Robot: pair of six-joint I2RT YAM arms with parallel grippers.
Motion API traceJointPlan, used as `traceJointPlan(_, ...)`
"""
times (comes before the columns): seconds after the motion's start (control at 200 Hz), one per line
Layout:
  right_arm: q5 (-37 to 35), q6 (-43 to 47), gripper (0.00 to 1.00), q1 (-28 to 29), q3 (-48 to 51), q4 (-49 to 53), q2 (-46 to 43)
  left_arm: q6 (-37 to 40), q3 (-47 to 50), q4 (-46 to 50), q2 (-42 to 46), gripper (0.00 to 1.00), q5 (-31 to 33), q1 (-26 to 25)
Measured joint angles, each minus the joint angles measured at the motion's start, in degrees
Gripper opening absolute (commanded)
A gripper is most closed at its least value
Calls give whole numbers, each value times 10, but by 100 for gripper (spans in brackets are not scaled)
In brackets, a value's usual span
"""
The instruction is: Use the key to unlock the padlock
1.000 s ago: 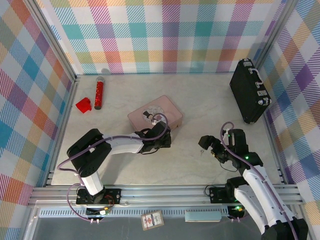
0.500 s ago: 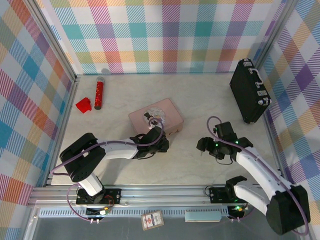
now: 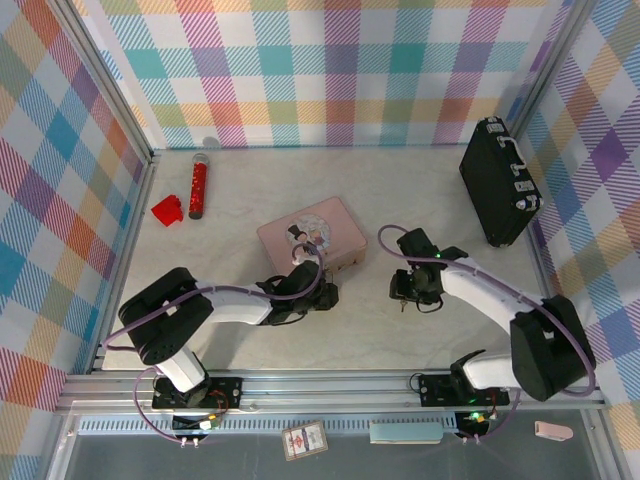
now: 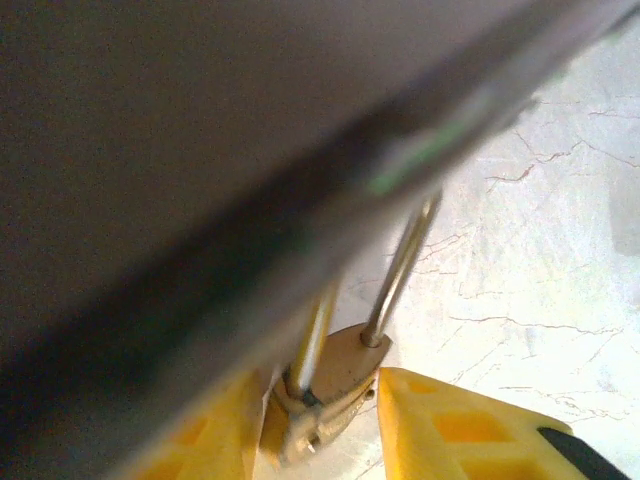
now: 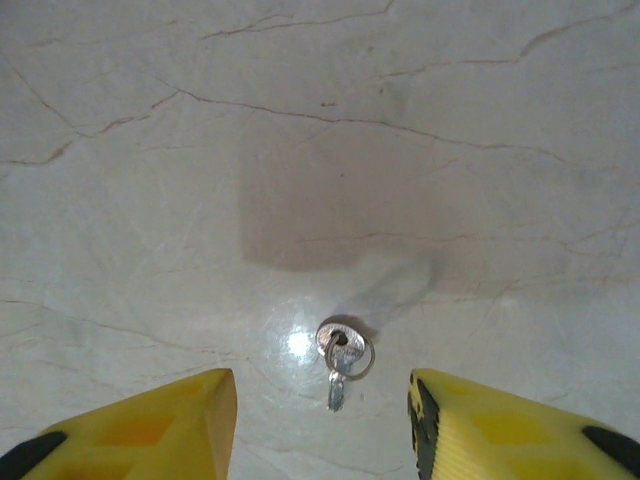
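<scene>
From above, the left gripper (image 3: 318, 292) sits low on the pale marble-patterned tabletop (image 3: 400, 200), just beside the near edge of the flat pink tin (image 3: 312, 232), while the right gripper (image 3: 405, 292) points down at the table well to the right of it; a black hard case (image 3: 500, 180) stands at the far right and a red cylinder (image 3: 198, 187) lies at the far left. At the left wrist, the yellow fingers (image 4: 450, 430) are parted around the small brass-gold padlock (image 4: 325, 385), its thin silver shackle rising under a dark blurred surface. At the right wrist, the yellow fingers (image 5: 520, 425) are spread wide and hold nothing, with the tiny silvery key (image 5: 340, 358) on its little ring lying flat on the marble between them.
</scene>
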State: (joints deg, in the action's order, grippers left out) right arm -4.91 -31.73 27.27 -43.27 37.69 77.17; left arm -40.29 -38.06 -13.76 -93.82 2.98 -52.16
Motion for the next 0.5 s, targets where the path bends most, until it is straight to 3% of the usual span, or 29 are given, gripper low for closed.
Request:
traceJointPlan(0.19, -11, 12, 36, 17, -22, 1, 49, -15, 44, -32, 37, 63, 13, -3)
traceJointPlan(0.5, -49, 11, 32, 43, -35, 19, 92, -26, 89, -83, 63, 69, 22, -3)
